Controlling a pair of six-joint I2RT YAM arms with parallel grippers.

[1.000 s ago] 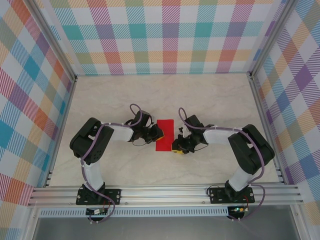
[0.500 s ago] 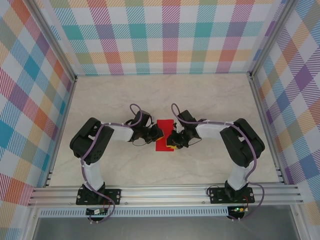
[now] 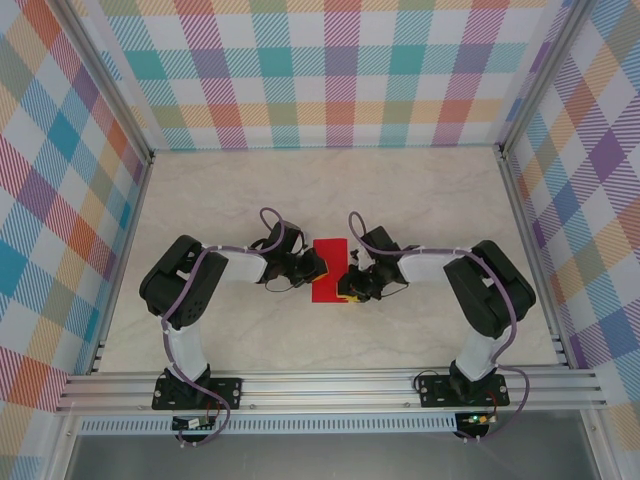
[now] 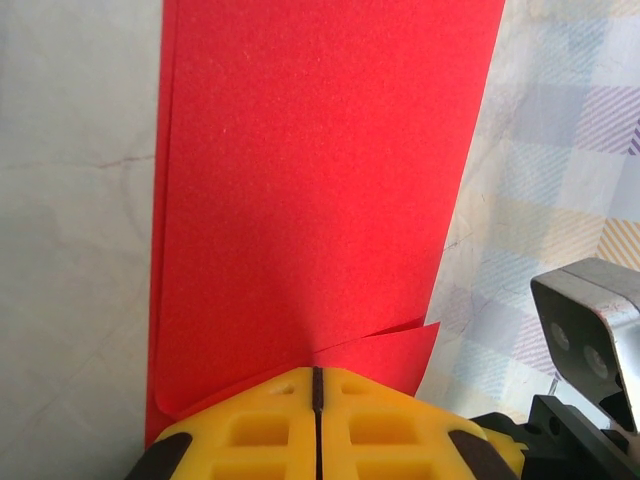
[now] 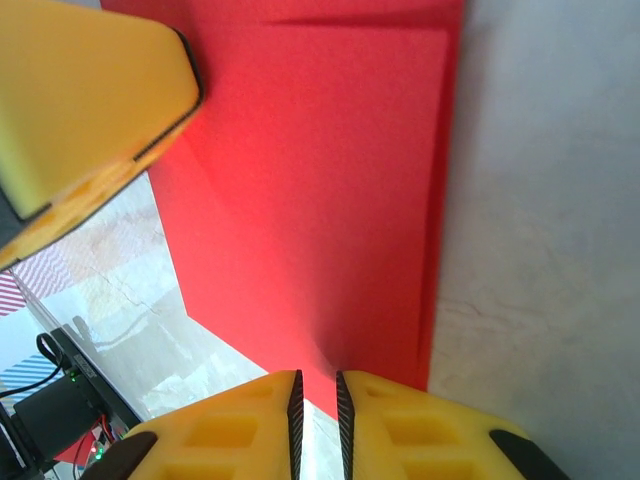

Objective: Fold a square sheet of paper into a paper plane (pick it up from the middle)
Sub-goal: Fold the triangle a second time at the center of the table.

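No readable text, labels, brands, numbers or signs anywhere across these three views.

A robotics lab test cell: two arms [image 3: 190, 290] [image 3: 490, 290] are bolted to an aluminium rail [image 3: 330, 390] at the near edge of a marble-patterned surface [image 3: 250, 190]. Plaid-printed walls [image 3: 340, 70] on metal frame posts [image 3: 100, 80] box it in, with loose cables [image 3: 268, 215] and a small circuit board [image 3: 190, 424] below the rail
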